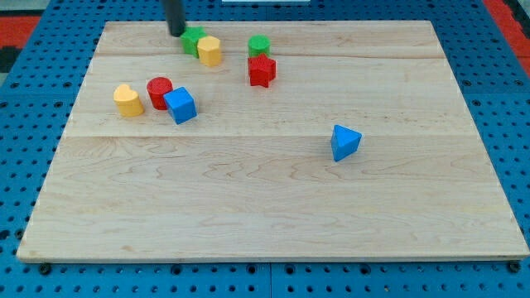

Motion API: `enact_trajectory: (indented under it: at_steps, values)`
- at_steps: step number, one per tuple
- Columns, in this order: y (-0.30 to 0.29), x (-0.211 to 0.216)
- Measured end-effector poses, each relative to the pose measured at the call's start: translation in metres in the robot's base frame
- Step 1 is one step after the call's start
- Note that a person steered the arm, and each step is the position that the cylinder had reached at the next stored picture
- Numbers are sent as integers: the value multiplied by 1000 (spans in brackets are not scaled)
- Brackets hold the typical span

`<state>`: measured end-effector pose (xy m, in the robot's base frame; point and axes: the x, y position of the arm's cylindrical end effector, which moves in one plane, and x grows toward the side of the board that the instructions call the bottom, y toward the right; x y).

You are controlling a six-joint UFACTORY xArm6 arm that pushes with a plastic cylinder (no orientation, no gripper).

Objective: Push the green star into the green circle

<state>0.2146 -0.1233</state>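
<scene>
The green star (192,39) lies near the view's top, left of centre, partly hidden behind a yellow hexagon block (209,50) that touches its right side. The green circle (259,45) stands further to the view's right, just above a red star (262,70) that touches it. My tip (176,32) is at the green star's upper left edge, touching or almost touching it. The rod rises out of the view's top.
A yellow heart-like block (127,100), a red cylinder (159,91) and a blue cube (180,105) cluster at the view's left. A blue triangle block (344,142) sits right of centre. The wooden board (265,215) rests on blue pegboard.
</scene>
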Motion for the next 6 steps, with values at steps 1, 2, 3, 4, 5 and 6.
enact_trajectory:
  at_steps: [1,2,3,4,5,6]
  values:
    - [23,-1]
    - [-42,-1]
    - [-24,18]
    - [22,25]
    - [51,25]
    - [74,9]
